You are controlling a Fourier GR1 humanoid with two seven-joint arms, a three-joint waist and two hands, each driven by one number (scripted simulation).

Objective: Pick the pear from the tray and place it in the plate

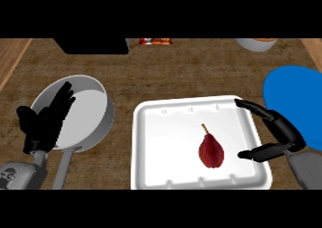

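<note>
Looking steeply down on a brown desk [190,71]. At centre, a white tray [150,133] with a raised rim, and in it, right of the middle, a dark red pear [211,152] lying flat on the tray floor, stem toward the far side, thick end toward the near rim, touching nothing but the tray. Over the tray's right rim, the right robot hand [285,131]: fingers [255,107] arched above the far right corner, thumb [259,153] reaching in lower down, close to the pear's right side with a gap between; fingers and thumb spread well apart, clasping nothing. Just beyond that hand, at the right edge, a blue plate [298,93], partly hidden behind the hand and cut by the frame. On the left, a grey pan [91,111] with its handle [64,164] toward the near edge, apart from the tray. Above the pan, the left robot hand [45,122], resting with straight, parted fingers pointing away, holding nothing. Along the far edge, a black block [91,46], a red and orange packet [155,42] and a pale bowl [257,43], all well apart from the tray
</note>
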